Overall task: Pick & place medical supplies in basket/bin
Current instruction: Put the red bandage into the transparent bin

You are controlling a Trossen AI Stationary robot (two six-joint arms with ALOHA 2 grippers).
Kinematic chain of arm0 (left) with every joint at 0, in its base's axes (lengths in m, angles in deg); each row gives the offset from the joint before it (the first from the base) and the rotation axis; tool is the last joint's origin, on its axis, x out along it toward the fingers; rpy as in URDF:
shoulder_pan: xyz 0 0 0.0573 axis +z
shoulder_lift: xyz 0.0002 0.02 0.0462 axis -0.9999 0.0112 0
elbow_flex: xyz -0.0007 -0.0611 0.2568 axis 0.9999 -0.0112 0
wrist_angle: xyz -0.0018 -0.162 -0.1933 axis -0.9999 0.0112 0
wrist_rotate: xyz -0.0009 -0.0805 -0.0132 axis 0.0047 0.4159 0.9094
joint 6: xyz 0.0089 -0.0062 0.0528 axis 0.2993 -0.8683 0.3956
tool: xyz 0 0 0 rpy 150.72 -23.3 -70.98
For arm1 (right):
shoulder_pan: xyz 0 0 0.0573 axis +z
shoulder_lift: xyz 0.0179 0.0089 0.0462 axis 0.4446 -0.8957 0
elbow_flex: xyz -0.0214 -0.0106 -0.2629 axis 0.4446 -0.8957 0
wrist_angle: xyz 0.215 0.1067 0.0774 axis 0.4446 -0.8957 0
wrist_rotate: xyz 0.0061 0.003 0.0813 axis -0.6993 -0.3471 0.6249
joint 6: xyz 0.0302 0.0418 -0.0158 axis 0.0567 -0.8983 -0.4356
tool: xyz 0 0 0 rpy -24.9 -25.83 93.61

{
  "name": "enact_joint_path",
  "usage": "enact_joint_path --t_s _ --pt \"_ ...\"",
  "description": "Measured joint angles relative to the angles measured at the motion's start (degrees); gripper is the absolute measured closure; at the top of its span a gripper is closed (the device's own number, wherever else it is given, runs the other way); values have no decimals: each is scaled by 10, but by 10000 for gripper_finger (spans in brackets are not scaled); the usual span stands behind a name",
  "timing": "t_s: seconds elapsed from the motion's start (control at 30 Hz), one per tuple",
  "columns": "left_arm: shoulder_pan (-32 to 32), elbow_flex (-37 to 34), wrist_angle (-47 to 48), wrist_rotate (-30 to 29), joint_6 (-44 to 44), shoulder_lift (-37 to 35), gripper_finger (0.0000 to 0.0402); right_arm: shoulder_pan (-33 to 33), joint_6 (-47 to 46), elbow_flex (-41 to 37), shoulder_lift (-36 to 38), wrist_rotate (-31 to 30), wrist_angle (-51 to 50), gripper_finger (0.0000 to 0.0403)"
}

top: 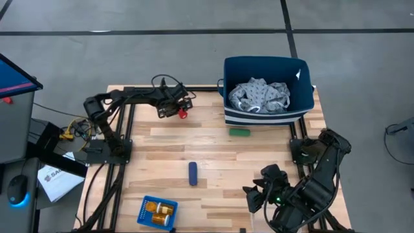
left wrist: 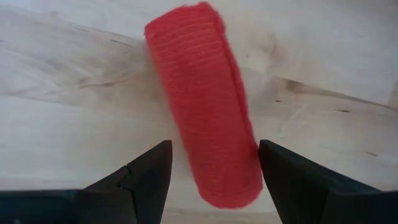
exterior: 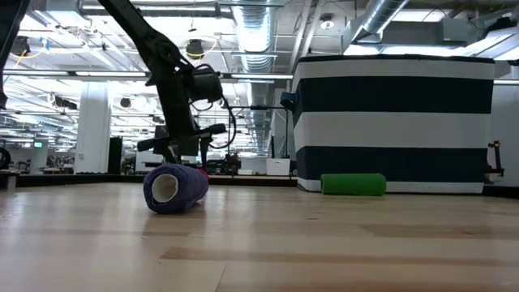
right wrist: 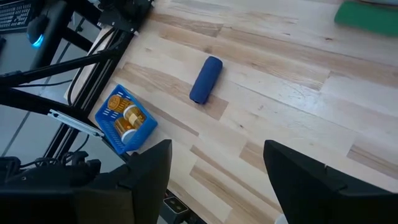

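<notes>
2 dark fingers (left wrist: 140, 180) of the left gripper (left wrist: 211, 177) stand apart on either side of 1 red cylinder (left wrist: 205, 99), which lies on the wooden table (left wrist: 62, 112); in the left wrist view the roll's near end sits between the fingers, close to both, but whether they press on it cannot be told. From above, the left gripper (top: 176, 107) is at the far left part of the table, with the red cylinder (top: 183, 114) just at its tip.

The right gripper (right wrist: 214, 180) hangs with its fingers partly open and nothing between them, over the near right edge of the table (top: 213, 155); in the high view it shows at (top: 259, 194).

1 dark blue cylinder (top: 193, 173) lies near the middle of the table, well apart from both grippers. 1 green cylinder (top: 239, 132) lies just beside the front wall of 1 navy bin (top: 265, 65) with white stripes at the far right. Inside the bin sits 1 grey patterned cloth (top: 262, 96).

1 small blue perforated basket (top: 146, 208) stands at the near left edge, holding 3 orange pill bottles (top: 160, 208), side by side.

In the low view the dark blue cylinder (exterior: 174, 188) is nearest, with the green cylinder (exterior: 353, 184) against the striped bin (exterior: 393, 122) behind.
</notes>
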Motion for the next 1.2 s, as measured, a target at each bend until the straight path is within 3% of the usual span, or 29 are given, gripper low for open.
enact_joint_path --t_s 0.5,1.03,1.2 --pt "1 0 -26 -10 -19 2 179 4 2 0 0 -11 0 152" --pt "-13 -36 -59 9 -29 -4 273 19 2 0 0 -22 0 152" --pt "-17 -39 -53 44 -5 -26 294 22 9 0 0 -27 0 152"
